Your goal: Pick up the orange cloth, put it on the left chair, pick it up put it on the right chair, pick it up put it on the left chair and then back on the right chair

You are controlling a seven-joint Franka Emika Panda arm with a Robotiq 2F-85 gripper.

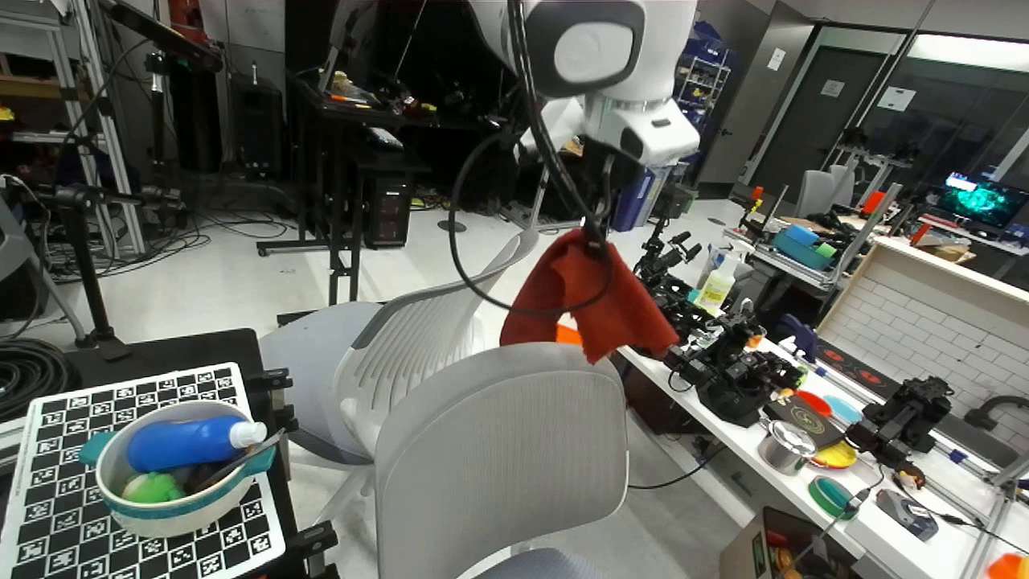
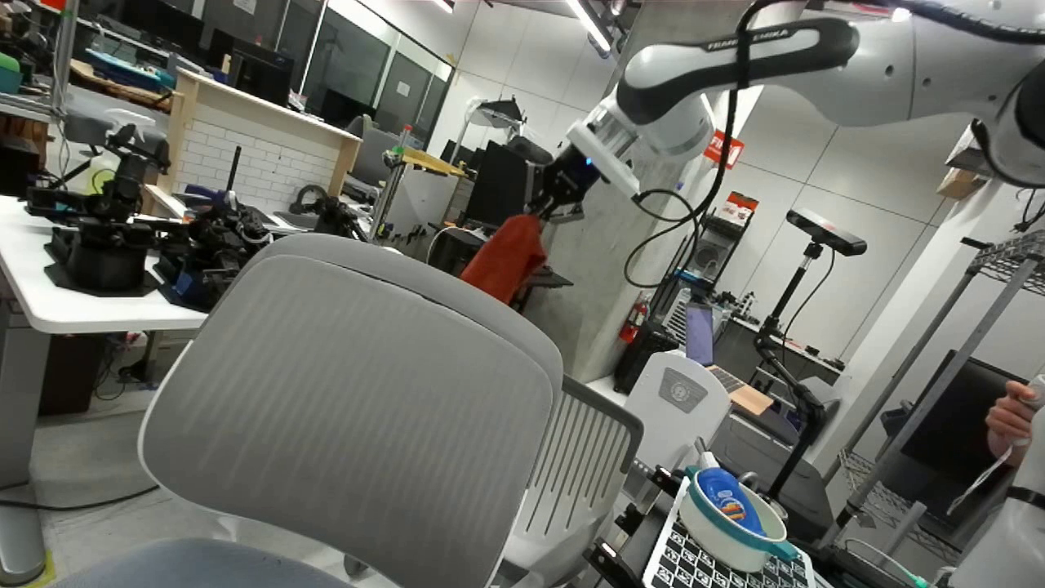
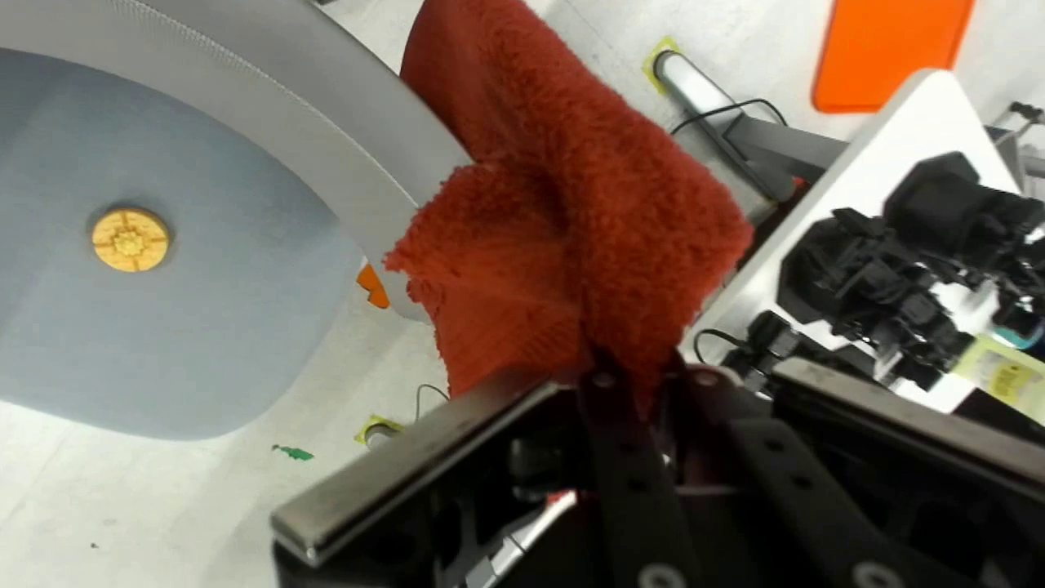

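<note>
The rust-orange cloth (image 1: pixel 619 297) hangs from my gripper (image 1: pixel 595 233), which is shut on its upper end. One flap falls in front of the right chair's rounded backrest (image 1: pixel 506 426) at its top right; another part passes behind the rim. The left chair (image 1: pixel 418 322) stands side-on behind it. In an exterior view a broad grey backrest (image 2: pixel 351 392) hides the cloth's (image 2: pixel 506 257) lower end; my gripper (image 2: pixel 539 204) is above. In the wrist view the cloth (image 3: pixel 563 220) fills the space before my fingertips (image 3: pixel 645 376) and overlaps a grey backrest rim (image 3: pixel 359 139).
A white desk (image 1: pixel 707 426) with black arms, a pot and a bottle runs along one side. A black stand holds a patterned board with a white-and-teal pot (image 1: pixel 173 523). A yellow disc (image 3: pixel 131 239) lies on the chair seat. A person's hand (image 2: pixel 1011 420) shows.
</note>
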